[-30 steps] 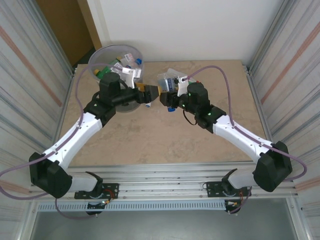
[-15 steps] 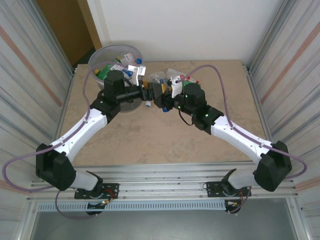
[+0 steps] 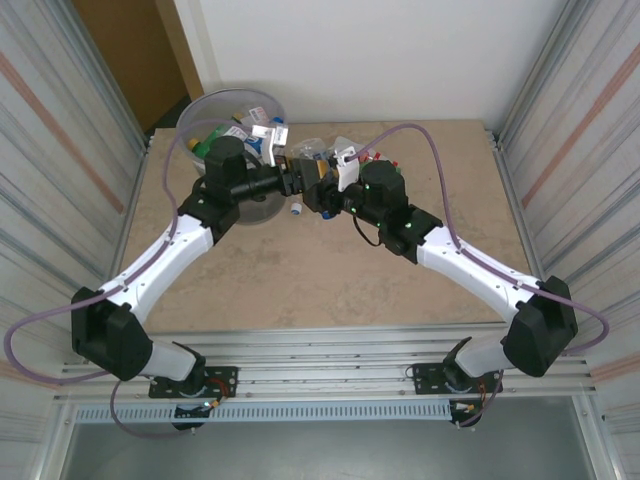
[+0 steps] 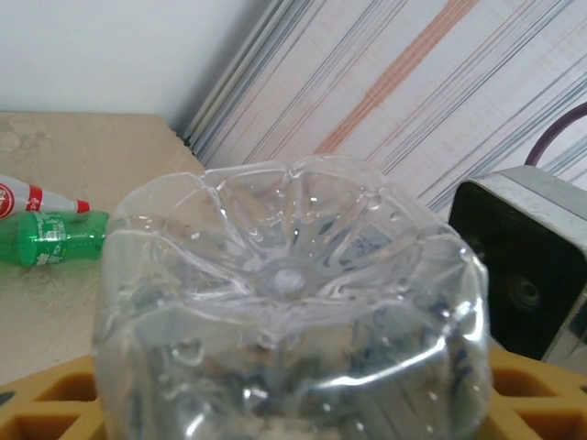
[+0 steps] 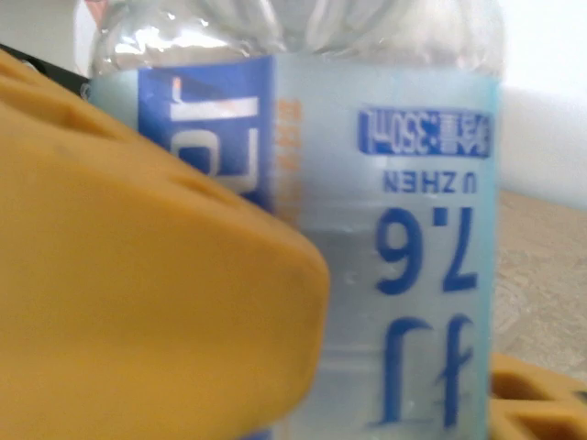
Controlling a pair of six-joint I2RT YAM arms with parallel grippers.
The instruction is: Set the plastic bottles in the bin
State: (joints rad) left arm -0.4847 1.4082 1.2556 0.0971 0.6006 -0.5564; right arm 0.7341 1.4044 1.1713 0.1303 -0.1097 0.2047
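Observation:
A clear plastic bottle (image 3: 312,160) with a blue and white label (image 5: 404,229) hangs between my two grippers, over the table just right of the bin (image 3: 198,112). My left gripper (image 3: 298,180) is shut on its base end; in the left wrist view the ribbed base (image 4: 289,275) sits between the yellow fingers (image 4: 55,403). My right gripper (image 3: 320,190) faces it, jaws closed around the labelled body, one yellow finger (image 5: 138,257) beside it. Several bottles (image 3: 240,132) lie in the bin.
More crushed bottles (image 3: 350,150) lie on the table behind the right gripper. In the left wrist view a green bottle (image 4: 55,236) and a red and white one (image 4: 32,195) lie near the corrugated side wall. The right wrist camera housing (image 4: 527,266) is close by.
The grippers have come together. The left jaws have closed onto the bottle's base, and the right jaws, which had been carrying the bottle, are still closed on it.

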